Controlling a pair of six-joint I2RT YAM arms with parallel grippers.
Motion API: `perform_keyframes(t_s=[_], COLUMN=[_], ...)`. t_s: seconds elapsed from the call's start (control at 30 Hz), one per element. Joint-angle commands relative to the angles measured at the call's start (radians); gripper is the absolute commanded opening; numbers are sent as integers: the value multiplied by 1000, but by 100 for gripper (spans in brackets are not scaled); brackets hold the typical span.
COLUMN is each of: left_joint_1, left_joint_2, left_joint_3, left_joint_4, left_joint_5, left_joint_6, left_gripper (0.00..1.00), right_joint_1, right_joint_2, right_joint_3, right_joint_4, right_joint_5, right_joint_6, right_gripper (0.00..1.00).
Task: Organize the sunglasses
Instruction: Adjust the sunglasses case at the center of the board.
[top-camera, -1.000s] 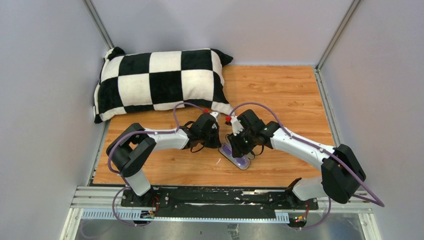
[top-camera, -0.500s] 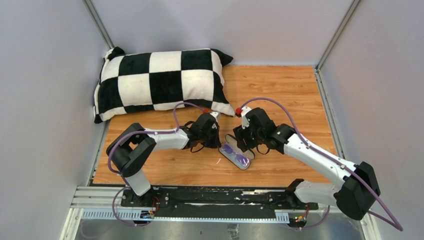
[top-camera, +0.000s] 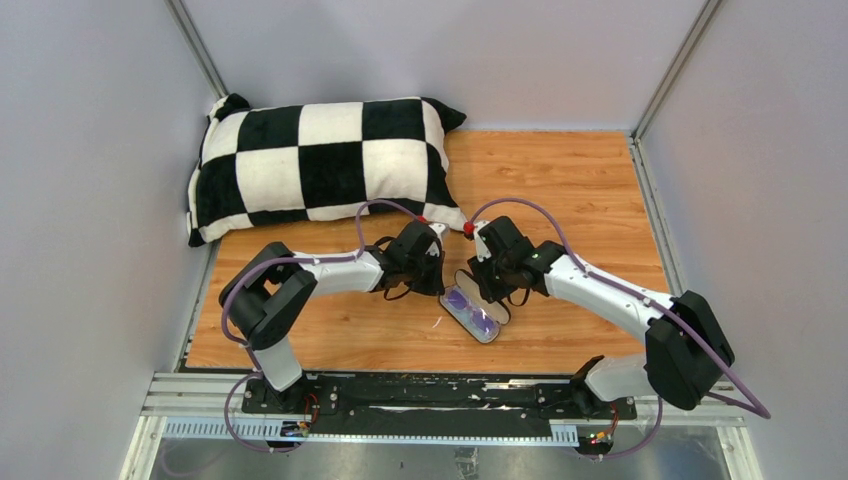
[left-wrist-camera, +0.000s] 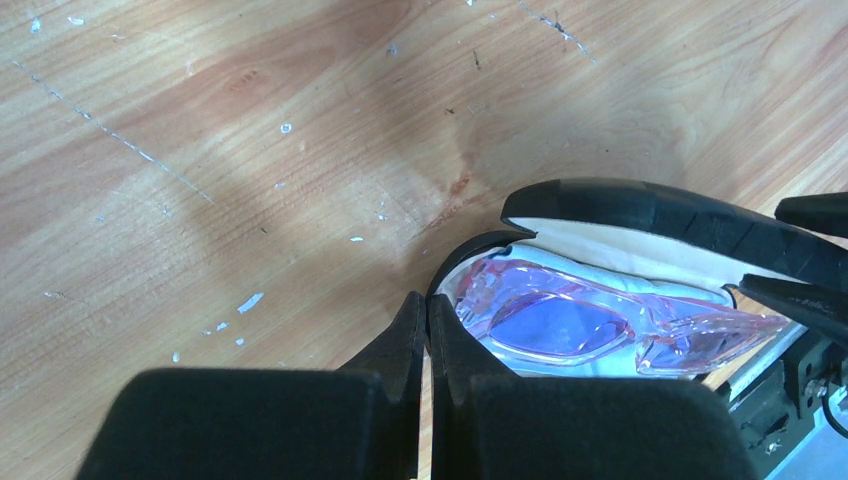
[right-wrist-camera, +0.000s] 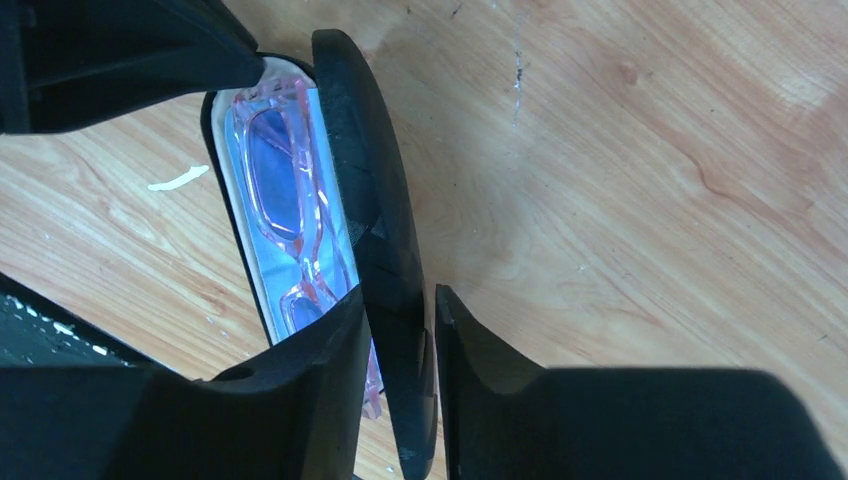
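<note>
Pink-lensed sunglasses (left-wrist-camera: 600, 325) lie in the open black case (left-wrist-camera: 640, 205) on the tabletop (left-wrist-camera: 250, 150). The left tool (left-wrist-camera: 427, 310) is fully closed on the rim at the case's end; the right tool (right-wrist-camera: 400, 300) pinches the raised lid (right-wrist-camera: 375, 170).

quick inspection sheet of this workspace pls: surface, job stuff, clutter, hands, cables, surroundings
surface: light wooden tabletop, scuffed, with small white flecks
job's things: pink-lensed thin-framed sunglasses lying inside the open black oblong case with beige lining, lid raised
clutter: black-and-white chequered pillow at the far left
hands: left hand shut, tips pinching the rim at the case's end; right hand closed on the case's lid, one finger each side
cables: purple cables loop over both arms, clear of the case
surroundings: pale grey walls; metal rail along the near edge
</note>
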Motion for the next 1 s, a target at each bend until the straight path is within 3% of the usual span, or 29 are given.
perform_keyframes(t_s=[0.0,0.23,0.4,0.63,0.97], left_joint_1=[5,6,6,6,6], left_joint_2=[31,40,36,1,-57], left_joint_3=[37,86,101,102,97], left_joint_4=[-56,-96,-113,-140,-167], left_joint_5=[14,-1,-22,-70,-115], left_joint_6=[38,56,44,39,6], left_gripper=[0,0,0,19,34], right_joint_1=[-15,-8,62,151,207], right_joint_2=[-5,-33,-80,-97,-46], right_joint_3=[23,14,-13,-54,-61], right_joint_4=[1,-17,0,24,51], right_joint_5=[-38,-74,18,232,314], right_joint_6=[-11,36,96,177,230], right_gripper=[29,20,12,0,0])
